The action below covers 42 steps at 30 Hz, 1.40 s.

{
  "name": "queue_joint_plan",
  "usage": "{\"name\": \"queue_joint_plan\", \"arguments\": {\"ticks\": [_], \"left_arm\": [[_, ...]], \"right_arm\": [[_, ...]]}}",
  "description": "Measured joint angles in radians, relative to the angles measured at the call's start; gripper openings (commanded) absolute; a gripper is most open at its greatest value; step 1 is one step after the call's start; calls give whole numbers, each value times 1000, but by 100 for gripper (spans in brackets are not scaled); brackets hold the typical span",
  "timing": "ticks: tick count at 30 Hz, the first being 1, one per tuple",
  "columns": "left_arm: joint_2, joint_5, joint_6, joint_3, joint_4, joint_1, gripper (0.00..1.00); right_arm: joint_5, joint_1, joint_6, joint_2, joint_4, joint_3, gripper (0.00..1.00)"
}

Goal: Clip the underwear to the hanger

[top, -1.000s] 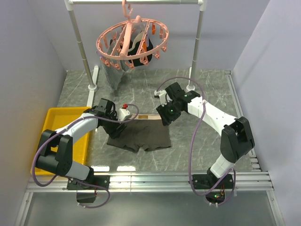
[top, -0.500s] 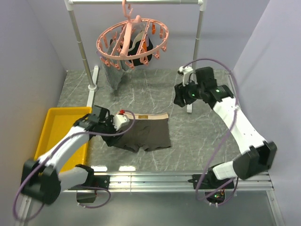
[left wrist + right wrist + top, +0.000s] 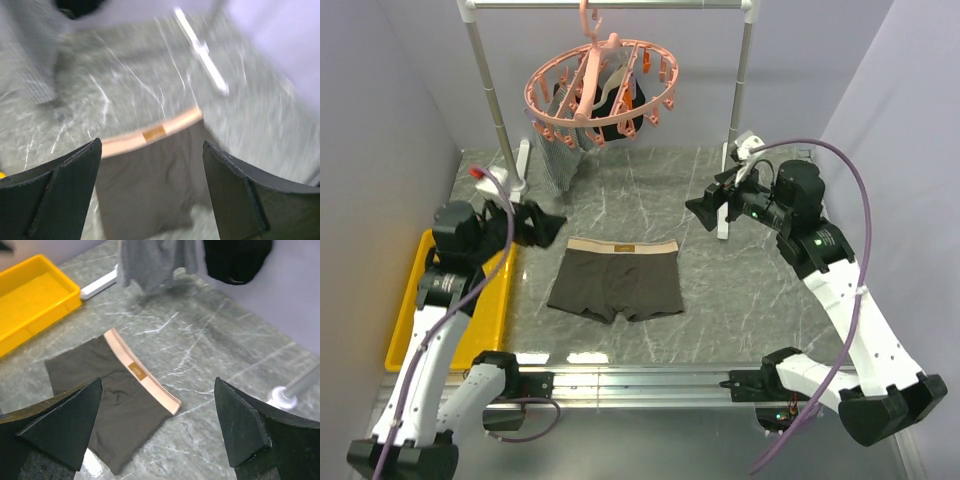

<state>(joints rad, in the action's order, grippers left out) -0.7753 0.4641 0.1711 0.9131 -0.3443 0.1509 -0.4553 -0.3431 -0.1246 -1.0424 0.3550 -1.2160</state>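
The underwear (image 3: pixel 617 285), dark grey-brown with a beige waistband (image 3: pixel 622 245), lies flat on the marble table, and nothing touches it. The pink round hanger (image 3: pixel 602 90) hangs from the rail at the back. My left gripper (image 3: pixel 548 225) hovers open, above and left of the waistband. My right gripper (image 3: pixel 702 208) hovers open, above and right of it. The left wrist view is blurred and shows the underwear (image 3: pixel 150 190) far below the open left gripper (image 3: pixel 151 150). The right wrist view shows the underwear (image 3: pixel 120 405) well below the wide-open right gripper (image 3: pixel 157 390).
A yellow tray (image 3: pixel 440 290) sits at the left edge. The white rail (image 3: pixel 610 5) stands on two posts at the back, with one foot (image 3: pixel 285 395) near my right arm. A light grey cloth (image 3: pixel 558 160) and a black garment (image 3: pixel 620 125) hang from the hanger.
Both arms have lifted off the underwear and swung outward, left arm to the left, right arm to the right. Both grippers have opened wider. The underwear stays flat.
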Motion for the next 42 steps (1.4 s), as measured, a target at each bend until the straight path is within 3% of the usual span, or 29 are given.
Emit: {"name": "queue_joint_plan", "arguments": {"ticks": [6, 10, 14, 20, 28, 42], "left_arm": [[-190, -100, 248, 185, 106, -111, 81], [-343, -173, 303, 383, 134, -198, 72], [-438, -193, 317, 483, 174, -256, 67], [-537, -164, 312, 523, 196, -279, 60], [-616, -86, 317, 524, 247, -280, 56], [-755, 1, 357, 567, 340, -280, 51]], "right_arm": [[-51, -47, -22, -75, -87, 29, 99], [-20, -158, -19, -92, -216, 134, 96], [43, -285, -18, -138, -365, 203, 91], [179, -399, -21, -293, -594, 163, 80], [246, -502, -23, -469, -764, 30, 65], [283, -557, -70, -636, -869, -81, 58]]}}
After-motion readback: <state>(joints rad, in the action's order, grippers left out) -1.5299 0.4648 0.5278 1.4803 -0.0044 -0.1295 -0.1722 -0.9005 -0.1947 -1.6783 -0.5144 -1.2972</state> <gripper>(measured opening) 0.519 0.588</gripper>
